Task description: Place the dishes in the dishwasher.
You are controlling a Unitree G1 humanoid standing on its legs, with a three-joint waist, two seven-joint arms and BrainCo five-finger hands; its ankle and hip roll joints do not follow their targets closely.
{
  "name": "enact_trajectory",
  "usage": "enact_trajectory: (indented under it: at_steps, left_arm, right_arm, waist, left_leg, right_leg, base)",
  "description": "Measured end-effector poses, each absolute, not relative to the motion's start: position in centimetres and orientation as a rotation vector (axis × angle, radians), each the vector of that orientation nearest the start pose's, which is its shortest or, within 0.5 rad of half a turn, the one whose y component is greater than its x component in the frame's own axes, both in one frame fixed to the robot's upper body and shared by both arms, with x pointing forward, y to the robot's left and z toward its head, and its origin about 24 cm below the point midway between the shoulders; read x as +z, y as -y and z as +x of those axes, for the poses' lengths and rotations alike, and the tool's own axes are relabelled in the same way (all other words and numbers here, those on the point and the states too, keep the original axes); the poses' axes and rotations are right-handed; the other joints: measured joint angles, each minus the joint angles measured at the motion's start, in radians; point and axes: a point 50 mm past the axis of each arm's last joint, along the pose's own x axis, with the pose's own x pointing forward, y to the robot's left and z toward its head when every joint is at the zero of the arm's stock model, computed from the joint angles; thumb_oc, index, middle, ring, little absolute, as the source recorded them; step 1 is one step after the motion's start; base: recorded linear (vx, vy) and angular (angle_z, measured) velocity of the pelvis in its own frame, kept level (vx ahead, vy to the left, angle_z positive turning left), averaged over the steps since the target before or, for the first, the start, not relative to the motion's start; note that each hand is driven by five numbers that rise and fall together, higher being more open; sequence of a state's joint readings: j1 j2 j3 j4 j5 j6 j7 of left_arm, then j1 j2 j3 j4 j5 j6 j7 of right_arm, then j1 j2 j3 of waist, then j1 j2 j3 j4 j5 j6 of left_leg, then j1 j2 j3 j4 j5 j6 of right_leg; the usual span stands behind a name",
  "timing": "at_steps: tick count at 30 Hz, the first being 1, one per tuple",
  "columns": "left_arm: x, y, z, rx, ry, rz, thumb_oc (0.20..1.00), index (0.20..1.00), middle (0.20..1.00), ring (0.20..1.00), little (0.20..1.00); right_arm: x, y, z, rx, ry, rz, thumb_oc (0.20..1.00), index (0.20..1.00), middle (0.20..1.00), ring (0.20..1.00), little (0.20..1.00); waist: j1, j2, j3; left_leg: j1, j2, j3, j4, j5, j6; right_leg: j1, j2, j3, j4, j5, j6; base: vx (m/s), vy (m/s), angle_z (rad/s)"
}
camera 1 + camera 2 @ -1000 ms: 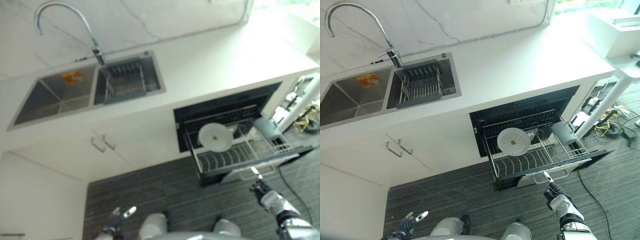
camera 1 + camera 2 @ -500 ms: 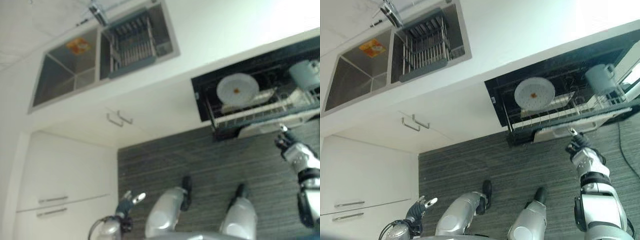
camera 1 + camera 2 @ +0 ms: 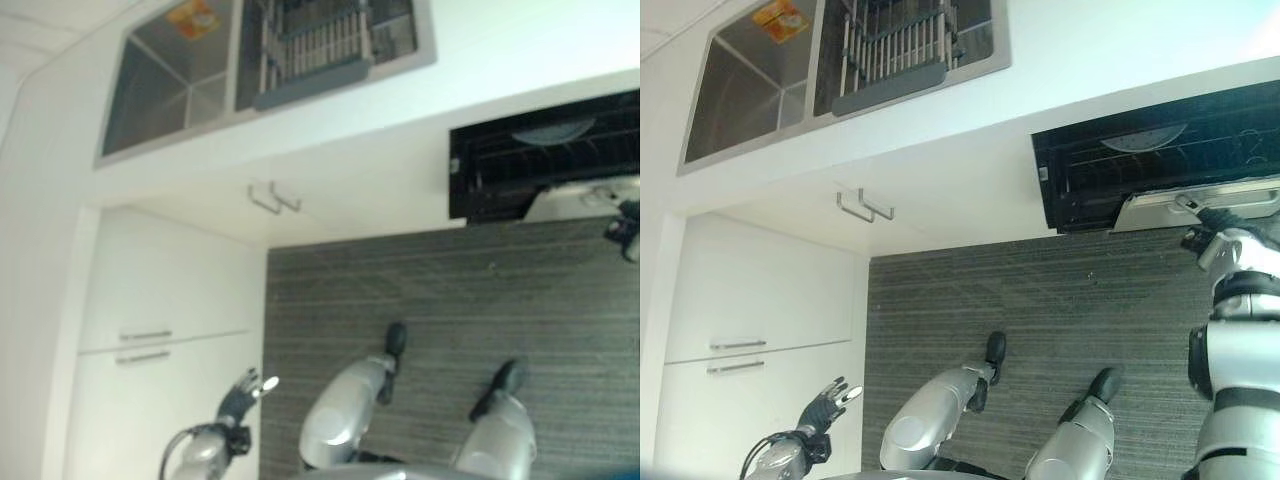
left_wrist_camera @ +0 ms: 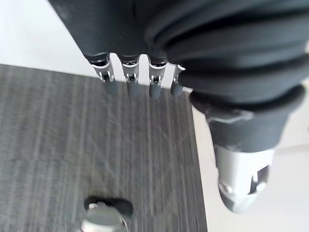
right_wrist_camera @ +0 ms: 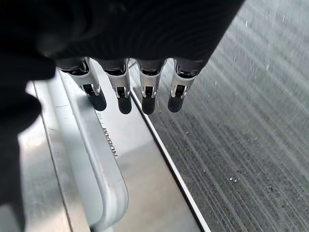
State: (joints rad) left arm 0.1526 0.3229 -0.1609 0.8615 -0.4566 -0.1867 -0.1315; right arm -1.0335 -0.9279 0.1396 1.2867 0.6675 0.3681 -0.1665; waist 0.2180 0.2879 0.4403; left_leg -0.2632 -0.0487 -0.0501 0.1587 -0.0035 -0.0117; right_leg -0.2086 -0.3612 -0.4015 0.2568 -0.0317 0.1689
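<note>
Low at the built-in black dishwasher [image 3: 1160, 160], right hand [image 3: 1208, 228] fingers straight on its silver front panel's bar handle [image 5: 104, 179], round white plate [image 3: 1143, 138] racked inside, left hand [image 3: 825, 405] relaxed, spread, idle.

White round plate [image 3: 1143, 138] stands on edge in the wire rack inside dishwasher [image 3: 1160, 150], a dark cavity under the white counter; its silver door [image 3: 1195, 203] hangs open.

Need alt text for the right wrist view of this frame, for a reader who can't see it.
The right robot hand holds straight fingers over the silver front panel of the dishwasher, by its bar handle. Grey striped floor lies beside the panel.
</note>
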Motion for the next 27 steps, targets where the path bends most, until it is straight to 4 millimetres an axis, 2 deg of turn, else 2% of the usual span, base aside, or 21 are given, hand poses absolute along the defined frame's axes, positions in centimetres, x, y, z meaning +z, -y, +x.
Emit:
enact_trajectory:
  at_steps: [2,3,5,6,11,15,16,18,20,22,23,24,25,26,27]
  left_arm:
    - [-13.2,-24.3,10.0,0.115,-0.859,-0.100,1.000,1.000,1.000,1.000,1.000]
    - [-13.3,-24.4,9.9,0.115,-0.866,-0.099,1.000,1.000,1.000,1.000,1.000]
    - [-12.9,-25.2,10.0,0.140,-0.841,-0.109,1.000,1.000,1.000,1.000,1.000]
    - [-12.5,-25.7,10.3,0.133,-0.825,-0.092,1.000,1.000,1.000,1.000,1.000]
    - [-12.1,-26.2,10.7,0.115,-0.808,-0.078,1.000,1.000,1.000,1.000,1.000]
    - [-11.9,-26.8,10.6,0.110,-0.809,-0.065,1.000,1.000,1.000,1.000,1.000]
    - [-12.0,-27.1,10.3,0.113,-0.820,-0.060,1.000,1.000,1.000,1.000,1.000]
    - [-12.0,-27.1,10.4,0.113,-0.819,-0.056,1.000,1.000,1.000,1.000,1.000]
    - [-11.6,-28.0,10.5,0.119,-0.806,-0.030,1.000,1.000,1.000,1.000,1.000]
    - [-11.3,-28.0,11.3,0.115,-0.786,-0.024,1.000,1.000,1.000,1.000,1.000]
    - [-11.2,-28.1,11.6,0.115,-0.774,-0.024,1.000,1.000,1.000,1.000,1.000]
    - [-11.1,-28.1,11.9,0.120,-0.765,-0.025,1.000,1.000,1.000,1.000,1.000]
    - [-10.9,-28.2,12.4,0.136,-0.744,-0.033,1.000,1.000,1.000,1.000,1.000]
    - [-10.8,-28.2,12.7,0.154,-0.733,-0.040,1.000,1.000,1.000,1.000,1.000]
    - [-10.8,-27.9,13.1,0.151,-0.722,-0.047,1.000,1.000,1.000,1.000,1.000]
  right_arm:
    - [18.3,41.0,32.5,-0.773,-0.350,0.072,1.000,1.000,1.000,1.000,1.000]
    - [18.8,41.1,32.5,-0.770,-0.332,0.071,1.000,1.000,1.000,1.000,1.000]
    - [22.9,41.4,32.7,-0.767,-0.247,0.004,1.000,1.000,1.000,1.000,1.000]
    - [24.1,41.6,32.5,-0.770,-0.223,0.031,1.000,1.000,1.000,1.000,1.000]
    - [24.6,41.8,32.4,-0.767,-0.215,0.033,1.000,1.000,1.000,1.000,1.000]
    - [24.8,41.4,32.8,-0.729,-0.192,0.027,1.000,1.000,1.000,1.000,1.000]
    - [23.1,40.9,33.2,-0.679,-0.220,0.026,1.000,1.000,1.000,1.000,1.000]
    - [22.3,40.4,33.6,-0.622,-0.224,0.029,1.000,1.000,1.000,1.000,1.000]
    - [18.0,39.0,34.0,-0.500,-0.251,0.063,1.000,1.000,1.000,1.000,1.000]
    - [15.1,37.1,34.6,-0.407,-0.295,0.073,1.000,1.000,1.000,1.000,1.000]
    - [12.8,35.0,35.0,-0.316,-0.321,0.067,1.000,1.000,1.000,1.000,1.000]
    - [11.6,33.6,35.1,-0.256,-0.331,0.057,1.000,1.000,1.000,1.000,1.000]
    - [9.6,31.1,34.6,-0.159,-0.320,0.040,1.000,1.000,1.000,1.000,1.000]
    - [7.7,27.4,33.8,-0.025,-0.287,0.065,1.000,1.000,1.000,1.000,1.000]
    - [5.9,25.7,33.3,0.013,-0.318,0.127,1.000,1.000,1.000,1.000,1.000]
  waist:
    - [0.006,0.000,0.000]
    - [0.008,0.001,-0.001]
    - [0.010,-0.002,0.001]
    - [0.011,-0.005,0.001]
    - [0.015,-0.010,-0.001]
    - [0.017,-0.035,-0.010]
    - [0.017,-0.062,-0.028]
    - [0.015,-0.094,-0.054]
    - [0.014,-0.144,-0.083]
    - [0.010,-0.154,-0.083]
    - [0.005,-0.156,-0.082]
    - [0.005,-0.158,-0.080]
    - [-0.007,-0.169,-0.076]
    - [-0.026,-0.181,-0.068]
    - [-0.044,-0.190,-0.062]
  left_leg:
    - [0.000,-0.010,0.004,0.000,0.001,0.001]
    - [0.003,-0.013,-0.001,-0.001,0.001,0.001]
    - [0.024,-0.013,-0.007,-0.001,0.001,0.001]
    - [0.028,-0.009,-0.023,0.001,0.001,0.001]
    - [0.021,-0.001,-0.028,0.018,0.007,-0.001]
    - [0.015,0.015,-0.034,0.018,0.016,-0.011]
    - [0.014,0.024,-0.034,0.019,0.016,-0.011]
    - [0.012,0.030,-0.035,0.019,0.017,-0.014]
    - [-0.005,0.040,-0.043,0.022,0.019,-0.020]
    - [-0.021,0.052,-0.043,0.041,0.008,-0.034]
    - [-0.029,0.062,-0.032,0.050,-0.006,-0.038]
    - [-0.036,0.070,-0.022,0.060,-0.014,-0.029]
    - [-0.053,0.075,-0.019,0.080,-0.009,-0.031]
    - [-0.085,0.081,-0.017,0.110,-0.010,-0.030]
    - [-0.097,0.083,-0.010,0.115,-0.012,-0.030]
  right_leg:
    - [0.002,-0.008,0.002,-0.004,0.002,0.003]
    - [0.014,-0.009,0.000,-0.011,0.002,0.004]
    - [0.050,-0.007,-0.007,-0.025,0.005,0.008]
    - [0.066,0.002,-0.005,-0.033,0.004,0.008]
    - [0.069,0.013,0.001,-0.028,0.006,0.010]
    - [0.065,0.030,-0.002,-0.024,0.007,0.003]
    - [0.062,0.038,-0.002,-0.024,0.005,-0.003]
    - [0.058,0.044,-0.002,-0.020,0.003,-0.007]
    - [0.041,0.053,-0.002,-0.008,-0.007,-0.018]
    - [0.034,0.060,-0.001,-0.004,-0.009,-0.026]
    - [0.034,0.065,0.002,0.001,-0.011,-0.030]
    - [0.027,0.070,0.007,0.004,-0.018,-0.042]
    - [0.007,0.073,0.007,0.018,-0.019,-0.047]
    - [-0.018,0.073,0.008,0.040,-0.020,-0.049]
    - [-0.033,0.074,0.017,0.043,-0.022,-0.054]
  base:
    - [0.12,-0.016,0.10]
    - [0.13,-0.040,0.16]
    - [0.05,-0.061,0.22]
    - [0.03,-0.048,0.24]
    - [0.00,-0.050,0.04]
    - [-0.05,-0.068,0.01]
    - [-0.09,-0.074,-0.04]
    - [-0.15,-0.116,-0.01]
    - [-0.10,-0.070,0.03]
    - [-0.07,-0.029,-0.04]
    - [-0.16,-0.018,-0.10]
    - [-0.17,-0.004,-0.09]
    - [-0.18,0.007,-0.04]
    - [-0.15,0.017,-0.06]
    - [-0.14,0.010,-0.25]
